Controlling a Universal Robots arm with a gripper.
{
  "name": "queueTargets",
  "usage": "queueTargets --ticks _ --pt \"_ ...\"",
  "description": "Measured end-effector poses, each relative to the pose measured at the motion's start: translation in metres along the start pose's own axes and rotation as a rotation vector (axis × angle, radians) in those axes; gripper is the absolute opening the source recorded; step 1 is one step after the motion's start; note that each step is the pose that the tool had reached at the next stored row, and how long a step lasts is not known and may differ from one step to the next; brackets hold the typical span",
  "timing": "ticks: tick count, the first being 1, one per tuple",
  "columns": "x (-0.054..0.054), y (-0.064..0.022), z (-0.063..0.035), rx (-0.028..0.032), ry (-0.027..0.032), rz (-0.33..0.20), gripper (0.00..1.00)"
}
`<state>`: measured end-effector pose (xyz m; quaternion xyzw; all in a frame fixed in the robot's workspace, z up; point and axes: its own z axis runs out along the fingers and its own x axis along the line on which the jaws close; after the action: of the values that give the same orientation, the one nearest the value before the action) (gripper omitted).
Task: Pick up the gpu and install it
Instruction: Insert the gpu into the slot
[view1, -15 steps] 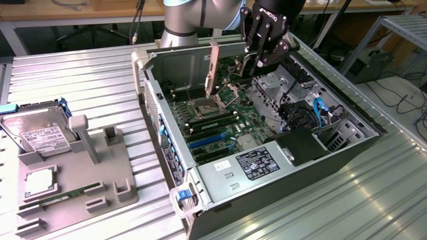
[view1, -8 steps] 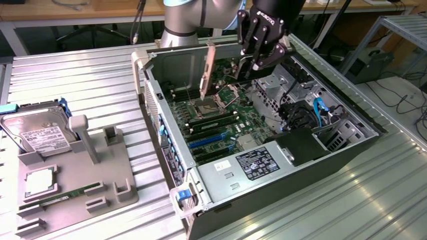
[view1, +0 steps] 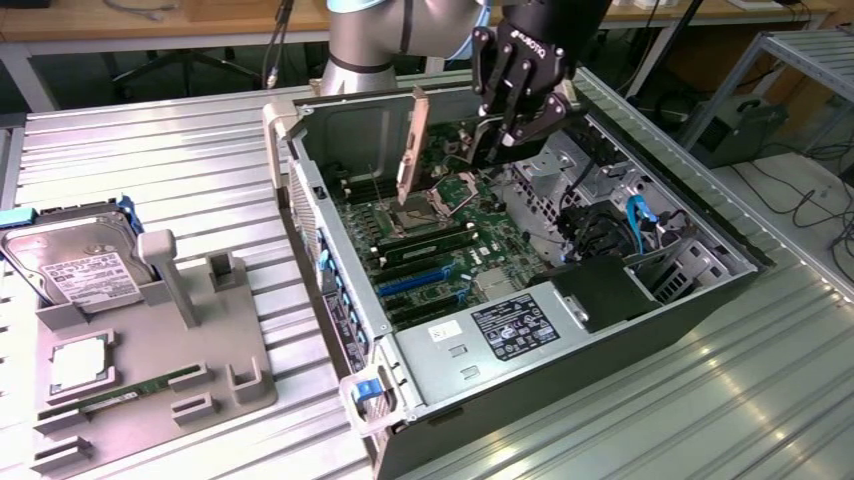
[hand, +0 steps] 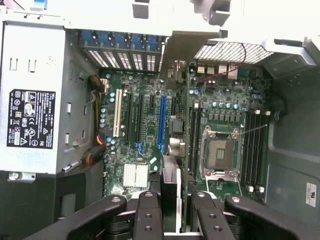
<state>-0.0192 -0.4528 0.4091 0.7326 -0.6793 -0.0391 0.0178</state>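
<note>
Step in hand: carrying the gpu (view1: 416, 140) to its slot. The claw (view1: 497, 135) is closed on the gpu, a thin flat card held on edge, with its pale metal bracket (hand: 177, 50) reaching toward the rear wall of the computer case (view1: 694, 290). The card hangs above the green motherboard (view1: 447, 245), near the square processor socket (hand: 219, 152). The next move calls for aligning the card's lower edge with the long blue slot (hand: 162, 125), then pressing straight down.
</note>
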Motion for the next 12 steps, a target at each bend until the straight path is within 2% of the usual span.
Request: queueTargets --ticks 7,12 --pt "0.0001 -0.0003 0.0042 -0.0001 -0.0002 0.000 0.28" --pt "0.0005 -0.0007 0.0084 -0.0001 -0.0028 0.000 0.28"
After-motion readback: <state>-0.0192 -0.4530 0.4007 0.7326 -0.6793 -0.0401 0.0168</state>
